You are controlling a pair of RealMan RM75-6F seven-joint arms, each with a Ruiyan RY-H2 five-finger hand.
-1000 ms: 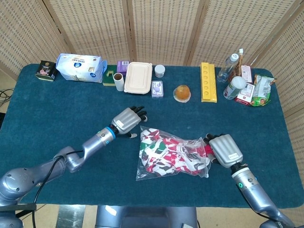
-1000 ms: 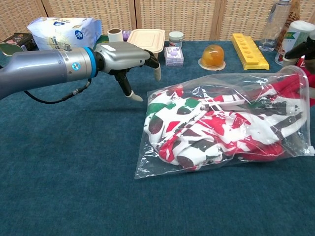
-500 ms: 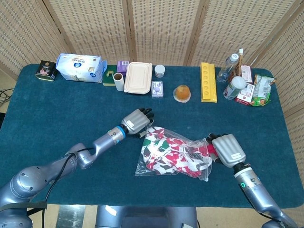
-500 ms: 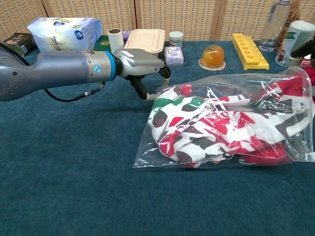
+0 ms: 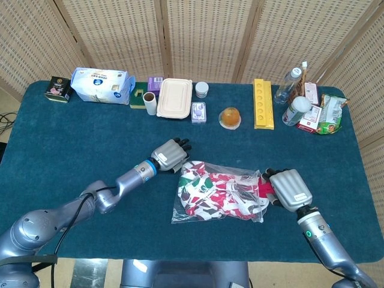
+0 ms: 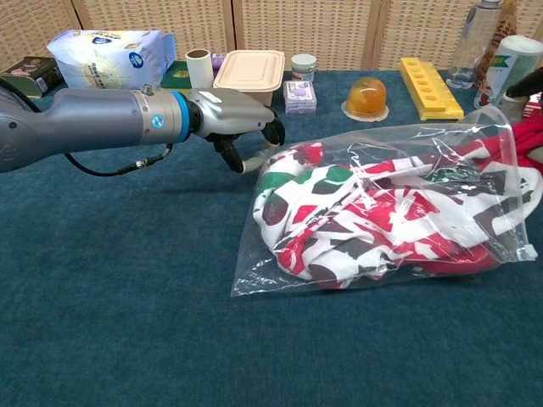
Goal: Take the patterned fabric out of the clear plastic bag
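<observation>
The clear plastic bag [image 5: 198,207] [image 6: 373,246] lies on the blue table, stuffed with the red, white, green and black patterned fabric [image 5: 210,192] [image 6: 356,212]. My left hand [image 5: 170,155] [image 6: 242,119] is at the bag's far left corner, fingers curled onto the plastic there. My right hand [image 5: 290,189] is at the bag's right, open end, its fingers closed down on the red fabric. In the chest view only a dark fingertip of that hand shows at the right edge, where red fabric [image 6: 530,131] sticks out of the bag's mouth.
Along the far edge stand a tissue pack [image 5: 101,85], a cardboard roll [image 5: 149,102], a beige lidded box [image 5: 175,98], a small jar [image 5: 201,89], an orange item [image 5: 230,117], a yellow tray [image 5: 263,103], bottles and snack packs [image 5: 306,105].
My left hand moved right from the bare cloth to the bag's corner and curled its fingers in. The bag's right end shifted slightly with the right hand.
</observation>
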